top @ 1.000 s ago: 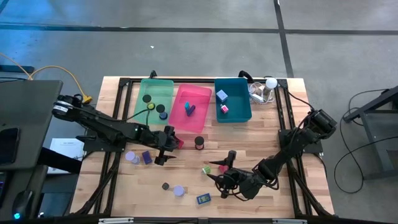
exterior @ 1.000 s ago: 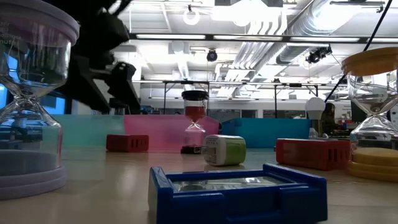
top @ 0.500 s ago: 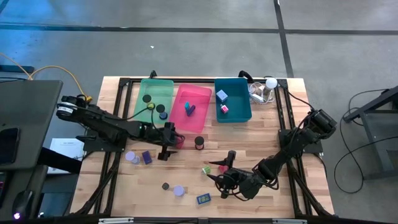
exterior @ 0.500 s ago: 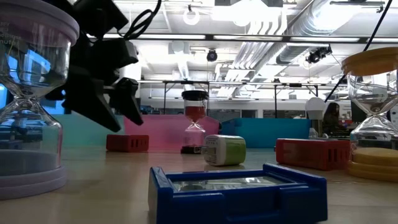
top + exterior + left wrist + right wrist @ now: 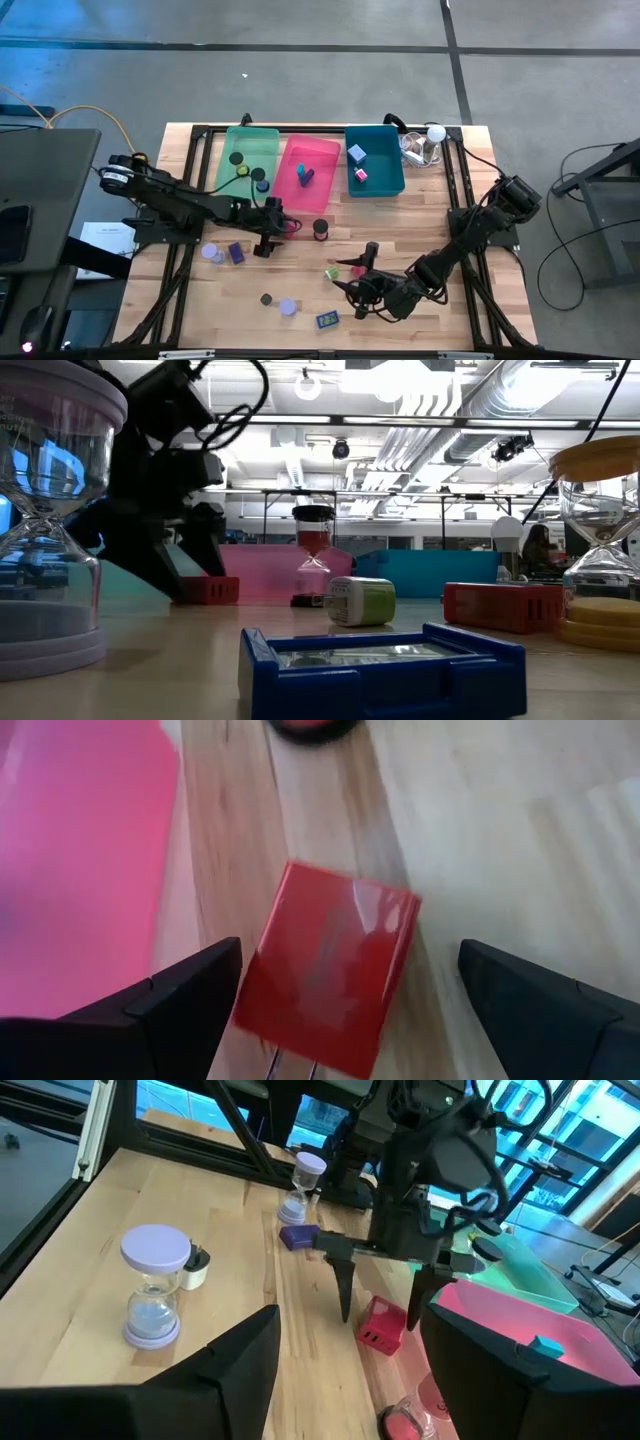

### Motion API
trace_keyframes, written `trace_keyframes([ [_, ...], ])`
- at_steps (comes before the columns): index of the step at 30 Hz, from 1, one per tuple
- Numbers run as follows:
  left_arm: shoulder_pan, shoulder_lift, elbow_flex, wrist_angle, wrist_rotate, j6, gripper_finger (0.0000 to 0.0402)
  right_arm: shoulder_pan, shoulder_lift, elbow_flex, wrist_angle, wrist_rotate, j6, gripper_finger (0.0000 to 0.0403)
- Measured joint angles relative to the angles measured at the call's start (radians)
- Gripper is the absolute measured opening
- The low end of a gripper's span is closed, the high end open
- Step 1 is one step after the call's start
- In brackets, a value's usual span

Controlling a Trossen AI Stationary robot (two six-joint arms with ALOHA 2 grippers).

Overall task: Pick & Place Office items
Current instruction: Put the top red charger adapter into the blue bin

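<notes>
A red block (image 5: 330, 970) lies flat on the table beside the pink bin (image 5: 310, 170). My left gripper (image 5: 350, 948) hangs open over it, slanting down, one finger on each side of the block and apart from it; the right wrist view shows the same gripper (image 5: 383, 1295) from the front. In the low view the left gripper (image 5: 190, 575) stands just above the red block (image 5: 205, 590). My right gripper (image 5: 360, 262) waits open above the table's near right part, with nothing between its fingers.
Green (image 5: 250, 155), pink and teal (image 5: 375, 160) bins line the far edge. A red hourglass (image 5: 320, 229) stands right of the red block. A purple block (image 5: 236, 252), lavender hourglasses (image 5: 288, 306), a blue block (image 5: 327, 320) and a green-white block (image 5: 331, 272) lie nearer.
My left gripper has come down toward the table and tipped more steeply, so that its open fingers now straddle the red block. The block has not moved.
</notes>
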Motion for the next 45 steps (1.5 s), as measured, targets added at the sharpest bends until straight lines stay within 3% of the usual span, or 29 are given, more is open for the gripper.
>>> trace_keyframes([
  [11,0.006,0.054,0.003,0.019,0.023,-0.024,0.0349,-0.013,0.0,0.0,-0.01,-0.014,0.027,0.0231],
  [17,0.006,0.055,0.002,0.016,0.052,-0.086,0.0294,-0.013,0.0,0.0,-0.013,-0.014,0.027,0.0231],
  [24,-0.008,0.055,0.001,0.008,0.049,-0.123,0.0203,-0.013,0.0,0.0,-0.022,-0.016,0.048,0.0231],
  [30,-0.039,0.051,0.001,0.007,-0.002,-0.166,0.0202,-0.013,0.0,0.0,-0.023,-0.016,0.048,0.0231],
  [38,-0.145,-0.042,-0.004,-0.015,-0.172,-0.16,0.0202,-0.013,0.0,0.0,-0.022,-0.016,0.051,0.0231],
  [45,-0.363,-0.145,0.036,-0.01,-0.608,-0.006,0.0202,-0.023,0.0,0.0,0.029,-0.013,0.183,0.0231],
])
